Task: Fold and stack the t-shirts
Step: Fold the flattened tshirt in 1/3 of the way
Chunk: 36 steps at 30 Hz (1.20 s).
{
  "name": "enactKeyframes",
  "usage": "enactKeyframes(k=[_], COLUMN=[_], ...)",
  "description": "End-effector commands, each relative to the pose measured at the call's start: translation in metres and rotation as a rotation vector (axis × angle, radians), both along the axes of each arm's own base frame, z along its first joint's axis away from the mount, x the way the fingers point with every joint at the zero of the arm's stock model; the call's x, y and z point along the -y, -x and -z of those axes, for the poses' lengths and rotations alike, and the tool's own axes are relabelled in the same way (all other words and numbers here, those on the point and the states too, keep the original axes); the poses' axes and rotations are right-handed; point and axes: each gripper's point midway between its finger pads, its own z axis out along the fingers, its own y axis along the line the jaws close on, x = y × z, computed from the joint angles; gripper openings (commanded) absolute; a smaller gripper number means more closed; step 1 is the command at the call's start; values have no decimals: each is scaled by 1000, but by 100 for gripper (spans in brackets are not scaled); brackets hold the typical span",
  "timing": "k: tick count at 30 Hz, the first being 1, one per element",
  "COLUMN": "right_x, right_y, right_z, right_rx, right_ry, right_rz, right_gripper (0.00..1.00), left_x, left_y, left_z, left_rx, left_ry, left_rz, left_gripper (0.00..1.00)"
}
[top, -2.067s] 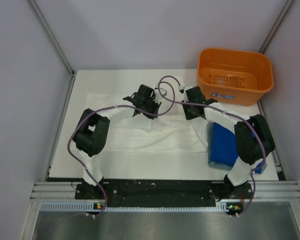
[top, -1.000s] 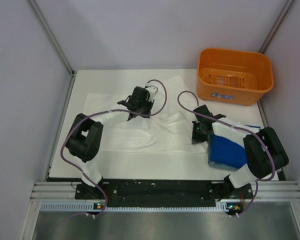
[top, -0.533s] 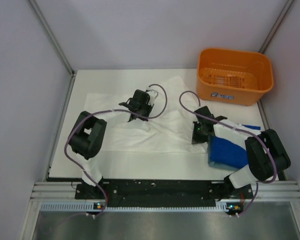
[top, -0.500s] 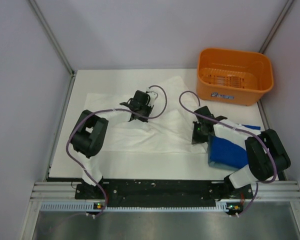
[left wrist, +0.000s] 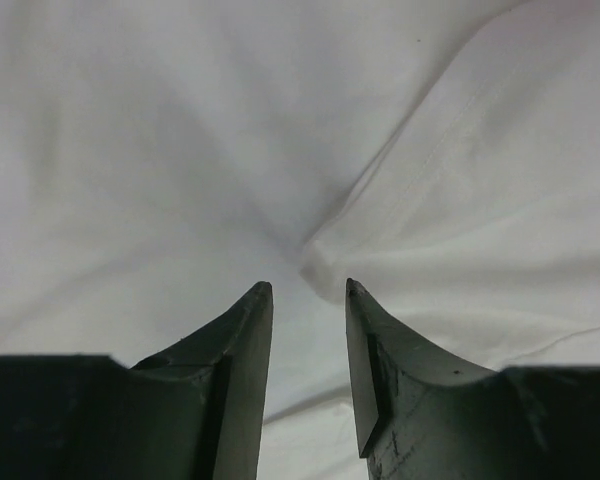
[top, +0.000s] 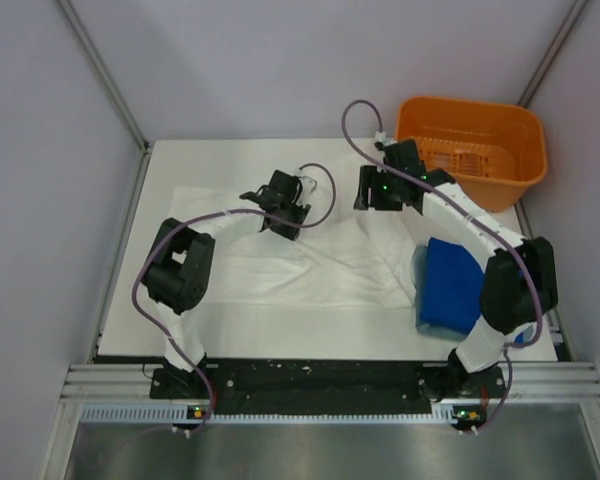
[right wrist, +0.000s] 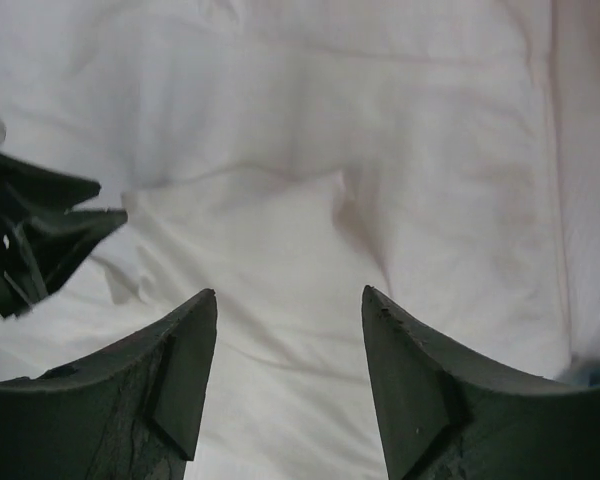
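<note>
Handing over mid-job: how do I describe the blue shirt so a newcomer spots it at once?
Start at the orange basket in the far right corner and come toward the near edge. The blue t-shirt lies there by the right arm as a compact bundle. It is the only solid blue thing; the white t-shirt beside it is spread wide.

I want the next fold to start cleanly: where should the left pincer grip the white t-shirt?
Probably the folded corner of the white t-shirt, just ahead of the open left pincer. It is the top layer's free tip, lying over flat cloth, so it can lift alone. Come straight down from above, one finger on each side.
</note>
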Motion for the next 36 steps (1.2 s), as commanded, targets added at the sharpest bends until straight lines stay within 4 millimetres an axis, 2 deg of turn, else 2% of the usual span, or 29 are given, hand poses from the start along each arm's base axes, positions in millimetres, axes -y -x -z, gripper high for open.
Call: enactKeyframes(k=[1,5,9,11,13,15,16,17,19,23,28,31,33,35,36], right_x=[-10,-23,-37,-48,-54,-52,-49,-45,-37,-30,-25,-19,-11,-1,4], right_y=[-53,-71,-79,-79,-82,-86,-89,-91,-94,-96,-107,-113,-120,-126,-129], right_z=[26,55,75,83,85,86,82,81,70,61,66,75,82,92,96], right_rx=[-40,-139,-210,-242,-250,-231,-205,-179,-108,-8,75,90,96,85,75], right_ry=[-15,-58,-115,-149,-174,-161,-146,-122,-90,-59,-27,9,44,84,100], right_rz=[-17,20,21,-12,-30,-29,-28,-24,-27,-48,-66,-53,-27,0,12], right_gripper=[59,59,58,53,36,11,3,0,0,0,0,2,10,27,31], left_x=[-3,-17,-33,-41,-57,-78,-89,-103,-139,-211,-289,-324,-341,-355,-360], left_y=[-12,-11,5,16,26,39,43,48,54,61,70,79,85,88,90], left_z=[-67,-83,-84,-81,-75,-65,-62,-56,-46,-34,-26,-13,-2,4,6], left_rx=[130,178,145,115,84,40,27,10,-8,-6,-18,-47,-83,-113,-125], left_ry=[46,8,-16,-21,-55,-102,-124,-160,-229,-344,-452,-529,-542,-544,-540], left_rz=[27,33,70,109,130,134,133,124,69,-92,-260,-323,-358,-396,-408], left_gripper=[43,45,47,48,48,49,49,49,49,50,50,50,50,50,49])
